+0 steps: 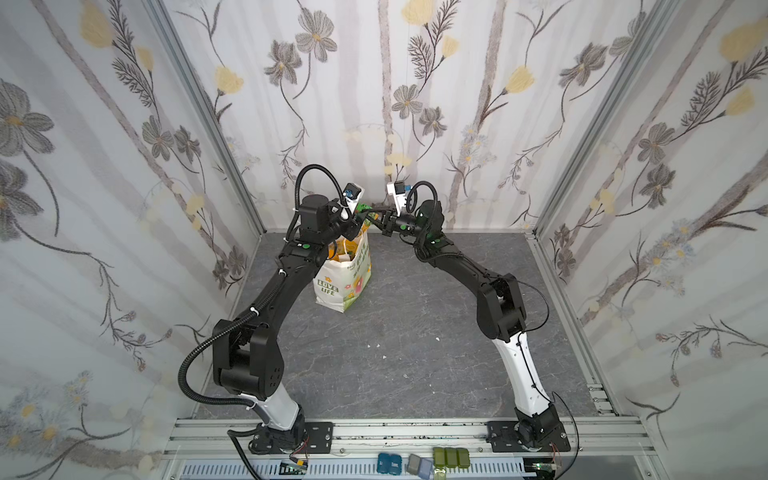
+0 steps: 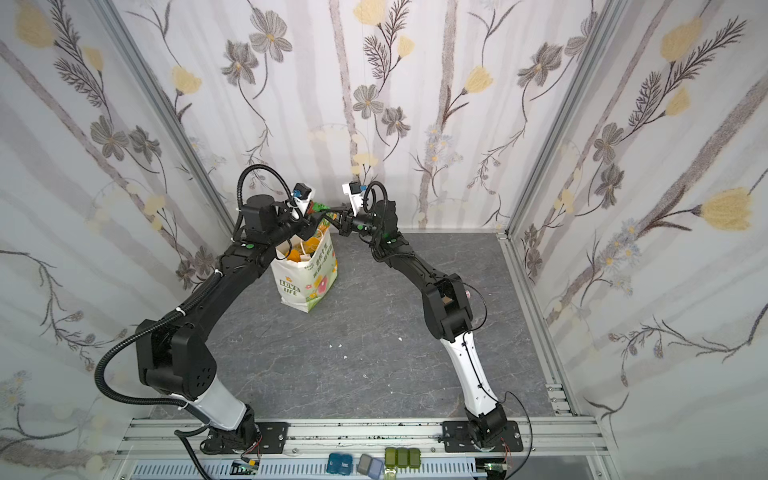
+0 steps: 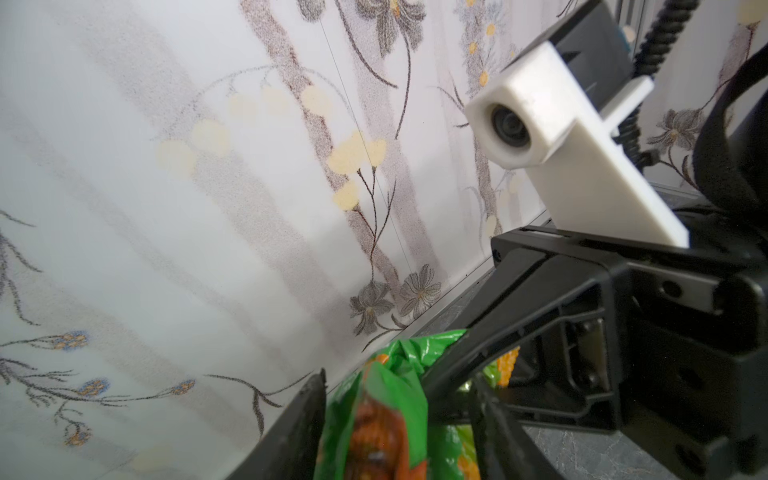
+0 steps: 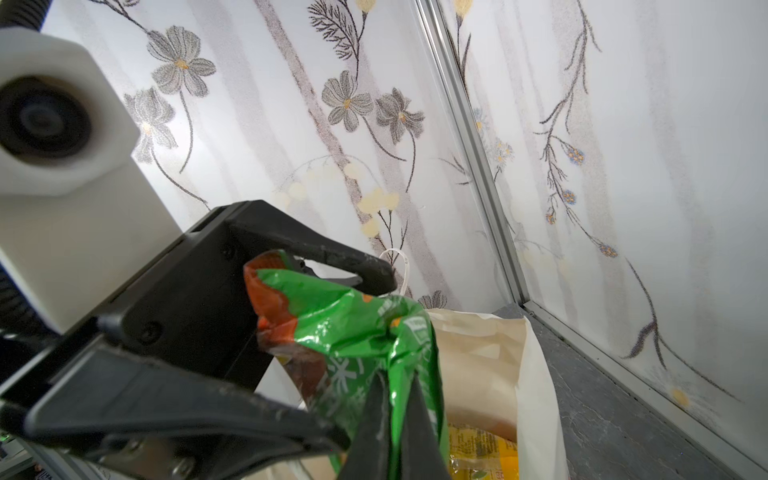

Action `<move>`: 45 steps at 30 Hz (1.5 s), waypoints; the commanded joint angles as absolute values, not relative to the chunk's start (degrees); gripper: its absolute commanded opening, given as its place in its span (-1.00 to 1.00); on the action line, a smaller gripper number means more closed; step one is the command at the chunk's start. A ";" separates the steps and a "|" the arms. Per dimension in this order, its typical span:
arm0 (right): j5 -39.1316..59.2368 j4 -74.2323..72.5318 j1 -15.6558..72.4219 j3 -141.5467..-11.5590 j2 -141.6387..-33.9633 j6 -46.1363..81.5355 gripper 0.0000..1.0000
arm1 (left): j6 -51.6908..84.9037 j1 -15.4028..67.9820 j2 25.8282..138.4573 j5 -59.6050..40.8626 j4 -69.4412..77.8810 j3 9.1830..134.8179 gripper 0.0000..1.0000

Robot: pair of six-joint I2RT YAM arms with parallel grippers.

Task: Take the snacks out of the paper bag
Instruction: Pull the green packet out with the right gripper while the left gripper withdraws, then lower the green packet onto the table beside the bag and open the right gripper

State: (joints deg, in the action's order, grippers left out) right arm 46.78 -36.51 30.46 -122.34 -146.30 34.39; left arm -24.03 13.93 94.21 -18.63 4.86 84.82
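The bag [image 1: 340, 282] stands upright on the bench [image 1: 415, 340], left of centre, a yellow packet [image 4: 482, 449] showing inside. Above its mouth the left end effector [image 3: 395, 386] is released, jaws spread either side of the green packet [image 4: 353, 316]. At the right, the right end effector [image 4: 395, 386] is clenched on that packet, holding it above the bag.

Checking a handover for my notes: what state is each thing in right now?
green snack packet: crumpled, held up over the bag.
right gripper: jaws shut on the green snack packet.
left gripper: jaws open, one either side of the packet.
paper bag: standing upright, mouth open.
yellow packet: inside the paper bag.
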 commanded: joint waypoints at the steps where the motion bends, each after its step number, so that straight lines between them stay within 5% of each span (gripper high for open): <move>1: 43.43 -35.40 30.59 -122.96 -144.26 33.61 -1.00 | -23.47 13.88 92.68 -18.19 7.39 84.30 0.29; 9: 40.17 -32.09 30.58 -122.96 -140.11 33.12 -1.00 | -18.88 13.85 87.10 -16.62 7.78 80.71 0.65; 22: 34.51 -5.60 29.73 -121.63 -124.26 28.49 -1.00 | 5.50 16.67 65.20 -13.47 -2.10 69.50 0.72; 34: 20.58 9.32 25.26 -94.35 -102.04 21.77 -1.00 | 15.56 37.48 52.11 -7.41 -21.87 63.58 0.62; 45: 18.46 10.19 22.67 -79.09 -101.99 21.35 -1.00 | 12.58 55.01 53.76 -1.49 -30.55 60.17 0.76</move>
